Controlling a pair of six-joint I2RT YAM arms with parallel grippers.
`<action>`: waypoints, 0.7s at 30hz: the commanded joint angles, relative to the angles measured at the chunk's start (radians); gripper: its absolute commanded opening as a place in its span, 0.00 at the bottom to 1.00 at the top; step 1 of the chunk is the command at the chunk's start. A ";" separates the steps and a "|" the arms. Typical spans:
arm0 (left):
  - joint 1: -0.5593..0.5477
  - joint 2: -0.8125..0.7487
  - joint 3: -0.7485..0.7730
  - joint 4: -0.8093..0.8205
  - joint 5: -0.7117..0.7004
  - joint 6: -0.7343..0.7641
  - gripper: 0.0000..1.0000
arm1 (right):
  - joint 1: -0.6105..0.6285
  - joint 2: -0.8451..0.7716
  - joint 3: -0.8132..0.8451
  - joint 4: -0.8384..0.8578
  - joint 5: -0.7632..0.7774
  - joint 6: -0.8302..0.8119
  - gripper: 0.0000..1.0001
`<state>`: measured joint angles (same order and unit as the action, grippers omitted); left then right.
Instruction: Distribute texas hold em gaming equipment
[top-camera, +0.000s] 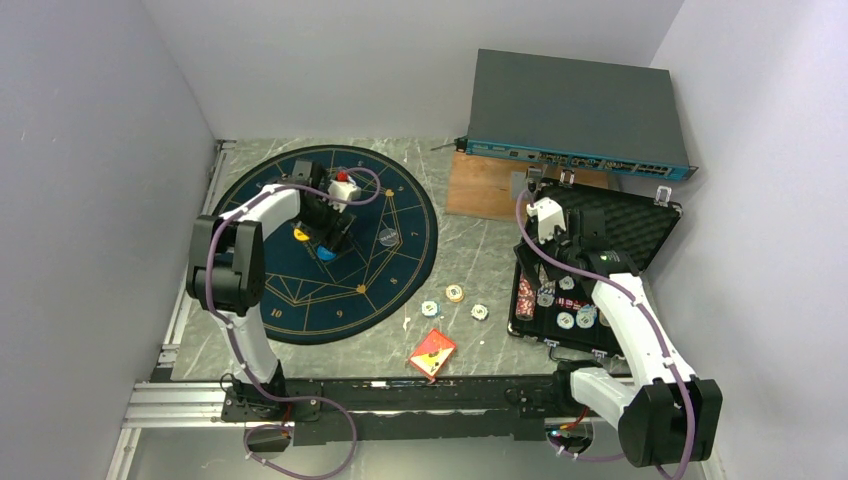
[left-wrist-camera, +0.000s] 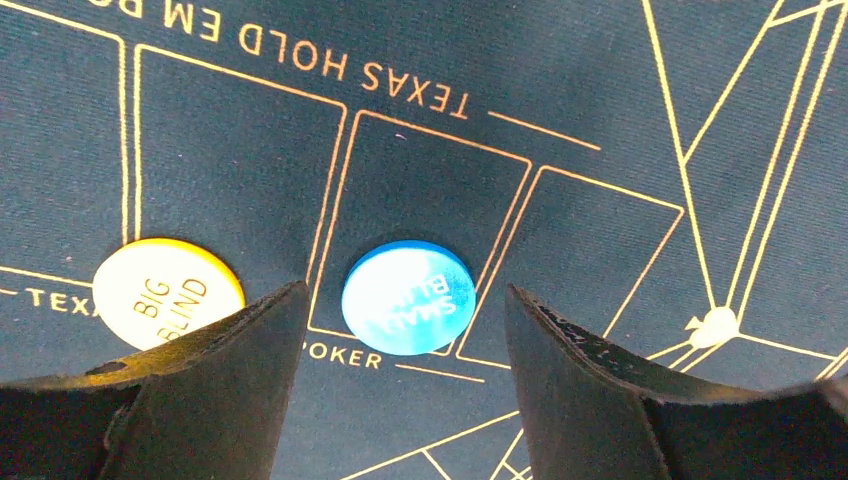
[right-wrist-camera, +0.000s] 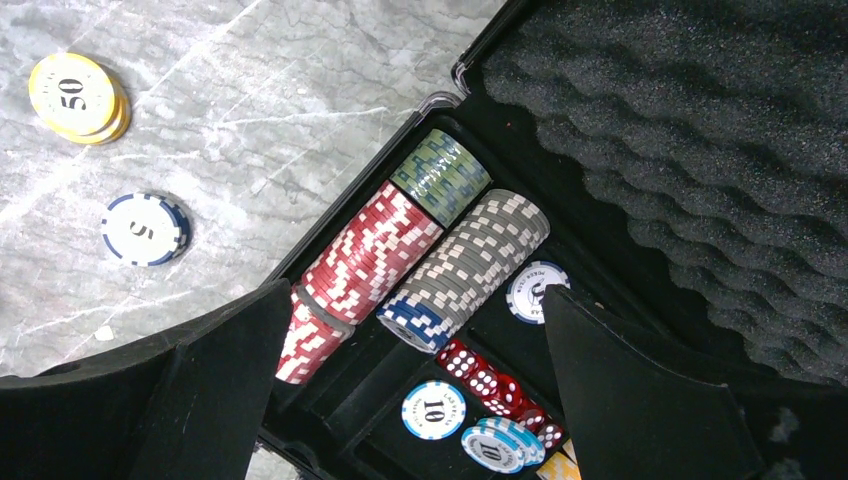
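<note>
My left jaws straddle the round blue disc (left-wrist-camera: 407, 297), open, yellow disc (left-wrist-camera: 165, 290) beside. Right jaws open over black foam case (right-wrist-camera: 700, 120).

Mat (top-camera: 300, 310): 1.
Discs on it: 3, namely yellow disc (left-wrist-camera: 168, 292), blue disc (left-wrist-camera: 407, 296), pale disc (top-camera: 390, 238).
Chip stacks on bare tabletop, between mat and case (top-camera: 650, 235): 3, namely left stack (top-camera: 430, 308), middle stack (top-camera: 455, 293), right stack (top-camera: 480, 312).
Card deck (top-camera: 432, 352), near front edge: 1.
Case, at right edge: 1. Chip rows seen inside: 2, namely red row (right-wrist-camera: 365, 265), grey row (right-wrist-camera: 475, 265).
Red dice (right-wrist-camera: 490, 385): too bunched to count.
</note>
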<state>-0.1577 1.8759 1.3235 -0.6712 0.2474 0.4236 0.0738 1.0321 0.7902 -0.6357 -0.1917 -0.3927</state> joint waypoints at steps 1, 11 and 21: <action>0.000 0.015 -0.014 0.035 -0.013 0.000 0.76 | 0.004 -0.008 0.000 0.043 -0.002 0.000 1.00; -0.011 0.020 -0.065 0.060 -0.073 0.011 0.63 | 0.003 0.006 0.005 0.051 -0.003 0.004 1.00; -0.016 -0.066 -0.114 0.022 -0.062 0.025 0.45 | 0.004 0.007 -0.006 0.060 0.020 0.000 1.00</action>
<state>-0.1764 1.8755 1.2537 -0.5884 0.1631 0.4301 0.0738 1.0401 0.7895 -0.6209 -0.1852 -0.3927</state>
